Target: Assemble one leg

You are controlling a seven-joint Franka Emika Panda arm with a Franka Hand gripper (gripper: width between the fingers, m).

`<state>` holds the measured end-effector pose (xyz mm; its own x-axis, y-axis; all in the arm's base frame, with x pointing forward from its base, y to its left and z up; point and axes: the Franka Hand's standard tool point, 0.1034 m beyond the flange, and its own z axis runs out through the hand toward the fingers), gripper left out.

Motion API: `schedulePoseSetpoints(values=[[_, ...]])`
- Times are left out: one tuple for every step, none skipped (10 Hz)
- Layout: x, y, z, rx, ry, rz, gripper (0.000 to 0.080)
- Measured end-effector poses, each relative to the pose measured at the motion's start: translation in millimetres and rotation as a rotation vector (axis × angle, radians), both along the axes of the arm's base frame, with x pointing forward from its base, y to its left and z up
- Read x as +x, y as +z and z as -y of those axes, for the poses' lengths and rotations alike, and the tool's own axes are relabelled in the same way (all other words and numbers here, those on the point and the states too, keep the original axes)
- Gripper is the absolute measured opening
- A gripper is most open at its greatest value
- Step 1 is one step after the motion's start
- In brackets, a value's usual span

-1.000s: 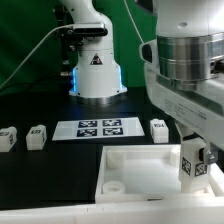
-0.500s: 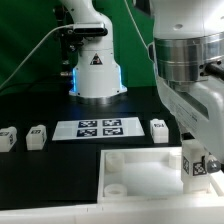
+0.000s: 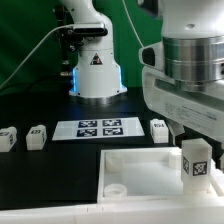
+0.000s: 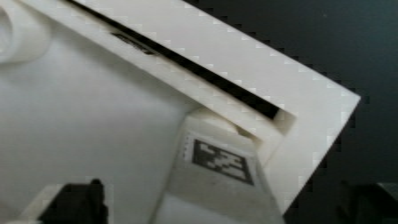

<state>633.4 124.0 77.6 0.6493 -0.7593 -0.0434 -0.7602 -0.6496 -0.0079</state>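
A white leg [image 3: 196,160] with a square tag stands upright at the near right corner of the white square tabletop [image 3: 135,165]. My gripper [image 3: 196,148] hangs right over it. In the wrist view the leg [image 4: 222,160] stands between my two dark fingertips [image 4: 75,203], with a gap showing beside it, so the gripper [image 4: 222,207] looks open around the leg. The leg's foot and the socket under it are hidden. Three more legs lie on the black table: two at the exterior view's left [image 3: 7,139] [image 3: 37,137], one behind the tabletop [image 3: 160,129].
The marker board [image 3: 97,128] lies flat behind the tabletop. The arm's white base [image 3: 97,70] stands at the back. A round corner socket [image 3: 115,187] shows at the tabletop's near left corner. The tabletop's raised rim [image 4: 214,60] runs across the wrist view.
The wrist has turned but barely shifted. The leg's tag faces the same way as half a second ago. The other parts have not moved.
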Motion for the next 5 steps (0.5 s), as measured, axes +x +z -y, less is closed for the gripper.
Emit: schedulePoseSetpoints(values=[[-0.9,-1.3,1.2,0.005,0.095,0.000,0.0649],[-0.7,-1.6,2.8,0.005,0.182,0.003,0.0649],[-0.9,-2.1,2.9,0.007,0.274,0.006,0.0649],[-1.1,-3.7,4.6,0.004,0.376,0.007,0.0649],[-0.6,-6.4,8.4,-0.014,0.541,0.010,0.0649]])
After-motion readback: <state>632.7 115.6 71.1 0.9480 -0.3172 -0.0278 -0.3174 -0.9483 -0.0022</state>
